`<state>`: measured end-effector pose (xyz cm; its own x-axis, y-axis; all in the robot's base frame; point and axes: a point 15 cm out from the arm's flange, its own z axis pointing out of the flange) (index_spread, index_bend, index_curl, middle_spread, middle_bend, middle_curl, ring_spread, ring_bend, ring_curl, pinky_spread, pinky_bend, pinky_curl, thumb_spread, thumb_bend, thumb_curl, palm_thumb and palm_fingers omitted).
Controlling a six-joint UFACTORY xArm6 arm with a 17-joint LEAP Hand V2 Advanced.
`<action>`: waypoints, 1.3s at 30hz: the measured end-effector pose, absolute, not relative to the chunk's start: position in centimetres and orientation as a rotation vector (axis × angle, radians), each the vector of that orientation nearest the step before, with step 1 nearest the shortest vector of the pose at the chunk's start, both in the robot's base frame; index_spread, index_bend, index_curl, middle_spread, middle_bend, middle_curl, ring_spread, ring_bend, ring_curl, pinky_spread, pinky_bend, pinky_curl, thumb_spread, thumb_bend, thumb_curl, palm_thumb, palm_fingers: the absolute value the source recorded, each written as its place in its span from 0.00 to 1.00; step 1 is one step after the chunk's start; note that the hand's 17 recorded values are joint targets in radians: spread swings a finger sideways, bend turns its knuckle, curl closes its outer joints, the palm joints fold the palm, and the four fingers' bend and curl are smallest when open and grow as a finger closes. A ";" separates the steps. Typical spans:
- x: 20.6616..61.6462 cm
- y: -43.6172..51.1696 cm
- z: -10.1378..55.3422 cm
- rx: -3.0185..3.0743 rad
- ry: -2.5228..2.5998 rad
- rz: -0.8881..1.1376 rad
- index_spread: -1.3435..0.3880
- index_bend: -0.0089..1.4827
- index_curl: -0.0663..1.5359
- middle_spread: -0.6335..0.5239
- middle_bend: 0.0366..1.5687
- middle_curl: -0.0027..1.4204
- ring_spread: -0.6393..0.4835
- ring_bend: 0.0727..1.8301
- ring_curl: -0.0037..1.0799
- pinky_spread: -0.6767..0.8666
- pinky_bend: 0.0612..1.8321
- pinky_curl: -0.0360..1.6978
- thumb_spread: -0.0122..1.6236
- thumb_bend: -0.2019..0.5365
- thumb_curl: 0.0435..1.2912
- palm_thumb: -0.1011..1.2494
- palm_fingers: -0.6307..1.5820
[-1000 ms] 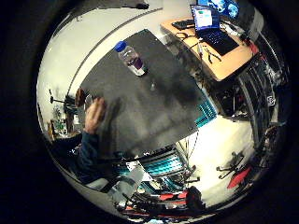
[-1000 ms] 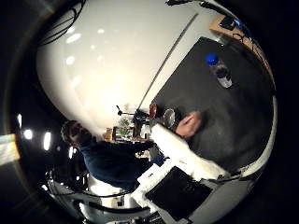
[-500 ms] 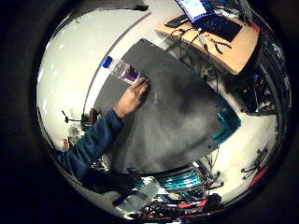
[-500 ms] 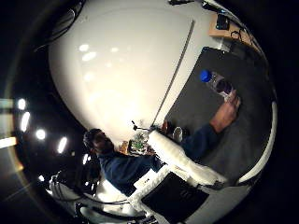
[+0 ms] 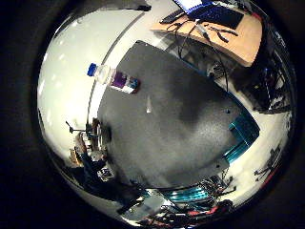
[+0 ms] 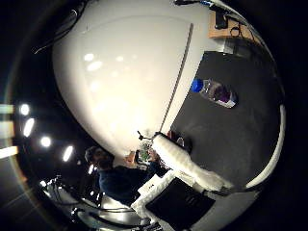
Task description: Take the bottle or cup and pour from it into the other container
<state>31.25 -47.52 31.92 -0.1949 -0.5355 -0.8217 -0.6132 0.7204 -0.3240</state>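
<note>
Bottle (image 5: 113, 79): seen standing near the edge of the dark mat (image 5: 181, 129), blue cap on
Hand: well above, fingers out of view — state cannot be told
Risk: bottle could be tipped on approach — narrow base

From my thumb-side camera: a clear plastic bottle with a blue cap and purple label (image 6: 215, 92) stands on the dark grey tabletop mat (image 6: 231, 139), near its far edge. A white padded arm segment (image 6: 185, 162) crosses the near side. Fingers not visible.
</note>
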 end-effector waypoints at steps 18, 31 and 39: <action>37.5 -46.7 27.4 -0.825 1.790 0.156 0.61 0.12 0.23 0.52 0.20 0.26 0.66 0.30 0.17 0.72 0.41 0.02 0.64 0.24 0.20 0.45 0.42; 41.4 -44.8 24.6 -0.849 1.790 0.201 0.61 0.12 0.23 0.52 0.20 0.25 0.66 0.31 0.17 0.71 0.42 0.02 0.64 0.24 0.21 0.45 0.41; 43.7 -43.2 24.0 -0.878 1.778 0.222 0.61 0.12 0.23 0.52 0.19 0.25 0.66 0.31 0.16 0.72 0.42 0.02 0.64 0.24 0.21 0.45 0.41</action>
